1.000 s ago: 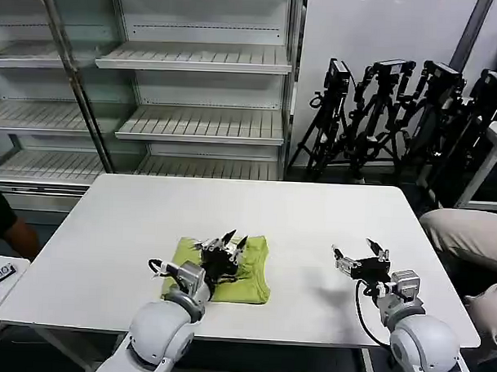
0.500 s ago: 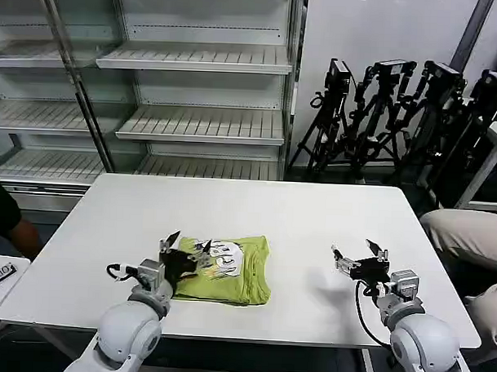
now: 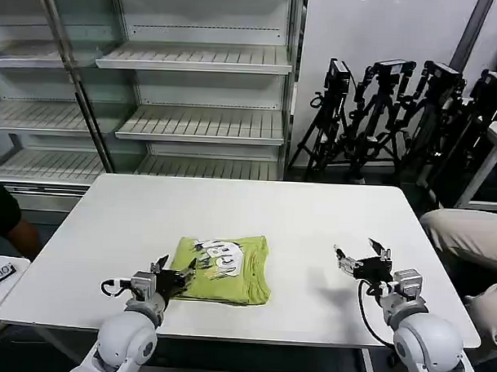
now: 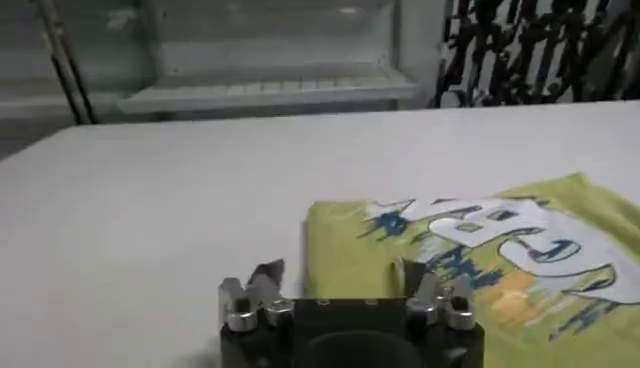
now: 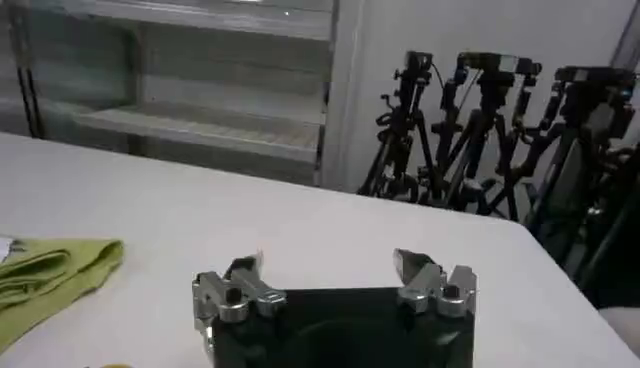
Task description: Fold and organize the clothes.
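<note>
Folded shirt on your white table, both arms low at the near edge.

Nearest you, the left end effector (image 3: 174, 271) sits spread at the near-left corner of the T-shirt (image 3: 223, 269), pinching nothing; the right end effector (image 3: 363, 257) hovers spread, well apart to the right. The lime T-shirt lies folded near the front middle of the table (image 3: 256, 211), a white and blue print facing up. Beyond stand empty white shelves (image 3: 199, 94) and black tripods (image 3: 398, 118).
</note>
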`<state>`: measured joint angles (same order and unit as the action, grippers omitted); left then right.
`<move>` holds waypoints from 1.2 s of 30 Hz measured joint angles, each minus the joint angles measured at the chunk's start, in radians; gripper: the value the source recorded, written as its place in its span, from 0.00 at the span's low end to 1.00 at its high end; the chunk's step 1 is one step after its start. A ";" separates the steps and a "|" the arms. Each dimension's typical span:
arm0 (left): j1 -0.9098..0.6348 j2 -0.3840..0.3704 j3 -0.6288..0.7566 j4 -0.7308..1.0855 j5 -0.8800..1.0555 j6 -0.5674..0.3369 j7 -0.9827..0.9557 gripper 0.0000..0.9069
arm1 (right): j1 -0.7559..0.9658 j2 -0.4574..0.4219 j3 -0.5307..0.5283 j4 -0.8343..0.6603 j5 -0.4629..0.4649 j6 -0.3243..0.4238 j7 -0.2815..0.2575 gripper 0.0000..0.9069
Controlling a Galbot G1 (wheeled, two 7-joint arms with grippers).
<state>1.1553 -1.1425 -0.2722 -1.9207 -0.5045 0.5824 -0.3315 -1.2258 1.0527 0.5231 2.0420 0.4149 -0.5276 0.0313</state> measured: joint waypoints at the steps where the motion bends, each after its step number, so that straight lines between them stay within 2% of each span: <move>1: -0.002 0.000 0.000 0.004 -0.004 0.000 -0.004 0.02 | 0.000 0.000 0.000 0.000 0.000 0.000 0.000 1.00; 12: 0.002 -0.001 0.020 0.022 0.002 -0.006 -0.009 0.02 | -0.003 -0.002 0.001 -0.003 0.001 0.008 -0.003 1.00; 19: 0.020 0.031 -0.024 0.008 0.098 -0.003 0.062 0.01 | -0.004 -0.001 0.003 -0.002 0.005 0.013 -0.004 1.00; 25: 0.042 0.131 -0.181 -0.005 0.208 -0.001 0.190 0.01 | 0.001 -0.001 0.003 -0.001 0.011 0.019 -0.008 1.00; 32: 0.085 0.304 -0.424 -0.021 0.299 -0.003 0.370 0.01 | -0.001 0.005 0.003 0.002 0.013 0.026 -0.010 1.00; 36: 0.111 0.345 -0.489 -0.071 0.336 -0.001 0.428 0.01 | -0.007 0.007 0.003 0.007 0.011 0.025 -0.008 1.00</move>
<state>1.2664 -0.7977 -0.7614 -1.9918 -0.1685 0.5810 0.0965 -1.2328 1.0592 0.5266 2.0492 0.4261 -0.5027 0.0232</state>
